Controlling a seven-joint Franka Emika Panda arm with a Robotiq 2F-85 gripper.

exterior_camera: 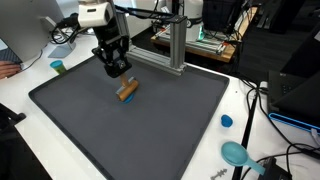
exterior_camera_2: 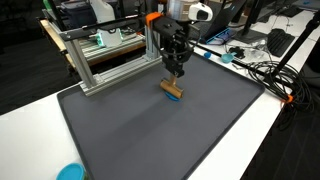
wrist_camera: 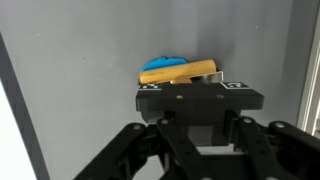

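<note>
A short orange bar with a separate blue thing beneath it (exterior_camera: 127, 92) sits low over the dark grey mat (exterior_camera: 150, 135), near its far middle; in the second exterior view the bar (exterior_camera_2: 172, 90) appears at the fingertips. My gripper (exterior_camera: 121, 76) (exterior_camera_2: 176, 76) points down and is about half open, its tips holding the bar. In the wrist view the gripper's black body (wrist_camera: 200, 105) hides the fingertips, and the orange bar (wrist_camera: 183, 71) and the blue thing under it show right beyond it. Whether the bar rests on the mat or hangs just above it, I cannot tell.
An aluminium frame (exterior_camera: 176, 45) (exterior_camera_2: 108, 55) stands at the mat's far edge, close behind the gripper. On the white table lie a small blue cap (exterior_camera: 226, 121), a teal object (exterior_camera: 236, 153), a teal cup (exterior_camera: 58, 67) and cables (exterior_camera_2: 262, 72). A blue round thing (exterior_camera_2: 70, 172) sits at the near corner.
</note>
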